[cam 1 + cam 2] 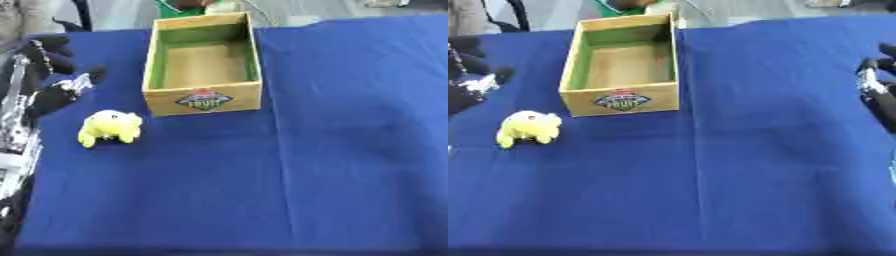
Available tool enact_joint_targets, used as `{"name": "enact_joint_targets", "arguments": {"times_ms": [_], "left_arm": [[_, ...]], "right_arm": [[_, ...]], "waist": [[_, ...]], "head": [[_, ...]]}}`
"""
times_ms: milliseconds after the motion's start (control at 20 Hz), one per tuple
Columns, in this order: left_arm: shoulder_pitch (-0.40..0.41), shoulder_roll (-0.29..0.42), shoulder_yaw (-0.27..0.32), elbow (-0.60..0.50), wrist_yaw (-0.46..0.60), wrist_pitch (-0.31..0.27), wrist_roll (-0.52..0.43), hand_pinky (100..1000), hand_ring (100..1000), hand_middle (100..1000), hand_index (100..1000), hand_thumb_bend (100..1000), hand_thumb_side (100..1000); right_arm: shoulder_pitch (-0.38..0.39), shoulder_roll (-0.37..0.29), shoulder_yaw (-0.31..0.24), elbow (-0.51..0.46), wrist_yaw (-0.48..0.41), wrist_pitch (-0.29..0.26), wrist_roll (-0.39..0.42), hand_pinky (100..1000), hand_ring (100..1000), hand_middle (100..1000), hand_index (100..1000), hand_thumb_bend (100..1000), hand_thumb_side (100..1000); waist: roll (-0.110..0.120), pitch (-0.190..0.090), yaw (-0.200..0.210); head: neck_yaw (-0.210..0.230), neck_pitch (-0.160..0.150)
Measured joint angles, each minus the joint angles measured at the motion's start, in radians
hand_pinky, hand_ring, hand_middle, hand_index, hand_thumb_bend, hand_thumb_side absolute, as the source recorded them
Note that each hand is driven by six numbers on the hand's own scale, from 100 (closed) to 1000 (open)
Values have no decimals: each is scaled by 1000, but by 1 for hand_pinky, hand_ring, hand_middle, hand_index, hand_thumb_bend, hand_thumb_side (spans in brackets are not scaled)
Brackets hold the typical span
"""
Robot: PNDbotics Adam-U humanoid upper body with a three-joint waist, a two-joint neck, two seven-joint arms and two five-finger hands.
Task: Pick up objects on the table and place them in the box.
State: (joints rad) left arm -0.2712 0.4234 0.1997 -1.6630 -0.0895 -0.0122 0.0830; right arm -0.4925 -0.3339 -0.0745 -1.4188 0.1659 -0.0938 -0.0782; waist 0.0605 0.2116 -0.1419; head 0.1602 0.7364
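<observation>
A small yellow plush toy [110,127] lies on the blue tablecloth, in front of and to the left of the box. The wooden box [203,98] stands open at the table's back middle, with a green lining and a logo on its front; nothing shows inside it. My left hand [54,75] hovers at the left edge, just up and left of the toy, its fingers spread and holding nothing. My right hand [876,85] shows only at the right edge of the right eye view, far from the toy.
The blue cloth [332,150] covers the whole table, with a crease running down its middle. My left arm's silver links [16,125] run along the left edge. Something green and white [188,6] lies behind the box.
</observation>
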Motion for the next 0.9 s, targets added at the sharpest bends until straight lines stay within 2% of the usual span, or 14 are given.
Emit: {"name": "enact_joint_targets", "arguments": {"times_ms": [450,900], "left_arm": [[7,34,0,-4,-28,-1,-48,611,547,571,753,835,308],[17,141,-19,-3,-223,-12,-301,629,564,593,754,761,218]], "right_arm": [[0,0,0,0,0,0,0,744,906,672,911,100,566],[0,-5,0,0,0,0,0,744,906,672,911,100,567]], "waist": [[0,-1,0],[6,-3,-1]], "head": [[0,0],[-4,0]]}}
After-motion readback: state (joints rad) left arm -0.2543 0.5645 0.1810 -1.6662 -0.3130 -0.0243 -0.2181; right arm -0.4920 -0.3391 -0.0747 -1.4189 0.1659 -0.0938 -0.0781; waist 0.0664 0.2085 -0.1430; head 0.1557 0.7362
